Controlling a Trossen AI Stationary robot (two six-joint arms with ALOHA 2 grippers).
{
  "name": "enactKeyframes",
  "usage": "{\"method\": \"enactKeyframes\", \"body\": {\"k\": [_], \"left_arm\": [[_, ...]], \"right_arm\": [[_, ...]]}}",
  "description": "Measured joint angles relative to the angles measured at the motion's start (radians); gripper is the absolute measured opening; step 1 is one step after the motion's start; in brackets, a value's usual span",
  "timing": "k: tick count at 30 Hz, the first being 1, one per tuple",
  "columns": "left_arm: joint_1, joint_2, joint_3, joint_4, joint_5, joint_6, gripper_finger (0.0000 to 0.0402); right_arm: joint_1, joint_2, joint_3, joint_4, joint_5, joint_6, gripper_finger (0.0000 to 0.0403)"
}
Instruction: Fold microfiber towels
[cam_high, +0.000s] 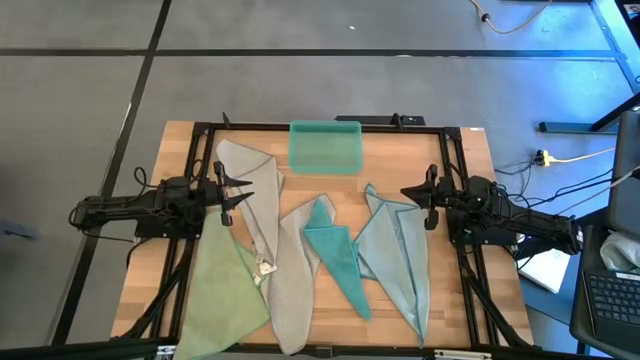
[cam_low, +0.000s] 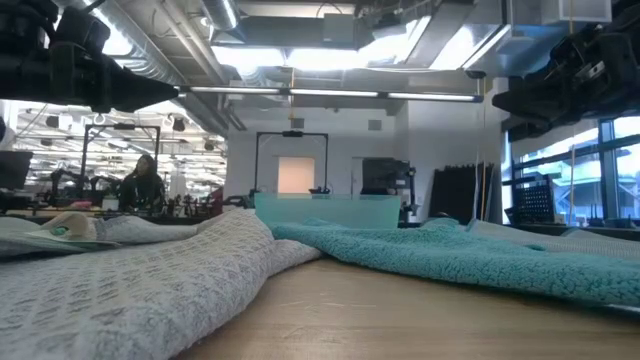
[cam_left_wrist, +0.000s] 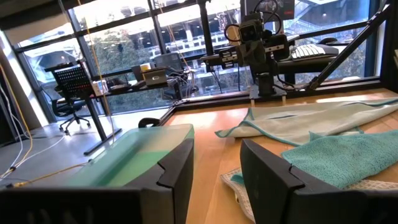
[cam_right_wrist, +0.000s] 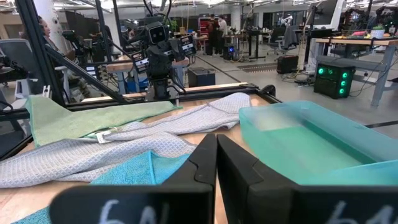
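Setting: we record a robotics lab in an open-plan industrial hall; exposed ceiling ducts (cam_low: 175, 60) and strip lights overhead; a wooden counter (cam_high: 480, 200) in a black frame; further desks with monitors, an office chair (cam_left_wrist: 73, 93), a cabinet with green indicator lights (cam_right_wrist: 331, 76); a person (cam_low: 143, 182) seated among benches; tall glazed walls.
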Motion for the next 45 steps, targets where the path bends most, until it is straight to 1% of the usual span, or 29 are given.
{"method": "enactKeyframes", "body": {"k": [4, 5, 7, 9, 11, 12, 14, 17, 19, 21, 24, 25, 26, 28, 29, 32, 33, 35, 37, 40, 44, 45], "left_arm": [[0.000, 0.000, 0.000, 0.000, 0.000, 0.000, 0.0124], [0.000, 0.000, 0.000, 0.000, 0.000, 0.000, 0.0124], [0.000, 0.000, 0.000, 0.000, 0.000, 0.000, 0.0124], [0.000, 0.000, 0.000, 0.000, 0.000, 0.000, 0.0124], [0.000, 0.000, 0.000, 0.000, 0.000, 0.000, 0.0124], [0.000, 0.000, 0.000, 0.001, 0.000, 0.000, 0.0124], [0.000, 0.000, 0.000, 0.002, 0.000, 0.000, 0.0124], [0.000, 0.000, 0.000, 0.003, 0.000, 0.000, 0.0124], [0.000, 0.000, 0.000, 0.003, 0.000, 0.000, 0.0124], [0.000, 0.000, 0.000, 0.003, 0.000, 0.000, 0.0124], [0.001, 0.001, 0.000, 0.037, -0.001, -0.018, 0.0124], [0.005, 0.001, 0.000, 0.083, -0.006, -0.078, 0.0124], [0.008, 0.000, 0.000, 0.135, -0.013, -0.174, 0.0124], [0.018, 0.000, 0.003, 0.228, -0.034, -0.407, 0.0124], [0.023, 0.000, 0.012, 0.272, -0.036, -0.500, 0.0124], [0.026, 0.000, 0.062, 0.404, -0.038, -0.721, 0.0124], [0.026, 0.000, 0.080, 0.437, -0.046, -0.767, 0.0124], [0.026, 0.007, 0.139, 0.449, -0.074, -0.817, 0.0124], [0.026, 0.016, 0.224, 0.443, -0.066, -0.812, 0.0124], [0.026, 0.103, 0.370, 0.376, -0.028, -0.762, 0.0124], [0.026, 0.346, 0.606, 0.249, 0.031, -0.705, 0.0124], [0.026, 0.413, 0.668, 0.176, 0.061, -0.696, 0.0124]], "right_arm": [[0.000, 0.001, 0.000, 0.009, 0.004, -0.003, 0.0015], [-0.001, 0.001, 0.000, 0.029, 0.020, 0.003, 0.0015], [-0.002, 0.001, 0.000, 0.111, 0.056, 0.091, 0.0015], [-0.002, 0.001, 0.000, 0.253, 0.127, 0.195, 0.0015], [-0.003, 0.001, 0.002, 0.359, 0.207, 0.205, 0.0015], [-0.003, 0.002, 0.008, 0.375, 0.222, 0.194, 0.0015], [-0.003, 0.006, 0.049, 0.340, 0.200, 0.188, 0.0015], [-0.002, 0.054, 0.127, 0.245, 0.118, 0.227, 0.0015], [-0.002, 0.115, 0.175, 0.204, 0.073, 0.277, 0.0015], [-0.002, 0.190, 0.234, 0.209, 0.030, 0.309, 0.0015], [-0.002, 0.321, 0.333, 0.210, -0.009, 0.289, 0.0015], [-0.002, 0.369, 0.368, 0.205, -0.014, 0.271, 0.0015], [-0.002, 0.421, 0.407, 0.204, -0.015, 0.249, 0.0015], [-0.002, 0.522, 0.491, 0.183, -0.016, 0.207, 0.0015], [-0.002, 0.571, 0.534, 0.149, -0.016, 0.188, 0.0015], [-0.002, 0.731, 0.669, 0.038, 0.000, 0.184, 0.0015], [-0.002, 0.784, 0.709, 0.005, 0.006, 0.197, 0.0015], [-0.002, 0.881, 0.786, -0.003, 0.011, 0.244, 0.0015], [-0.002, 0.960, 0.858, 0.009, 0.011, 0.283, 0.0015], [-0.002, 1.068, 0.958, 0.008, 0.010, 0.361, 0.0015], [-0.002, 1.181, 1.068, 0.010, 0.009, 0.464, 0.0015], [-0.002, 1.204, 1.091, 0.011, 0.009, 0.499, 0.0015]]}}
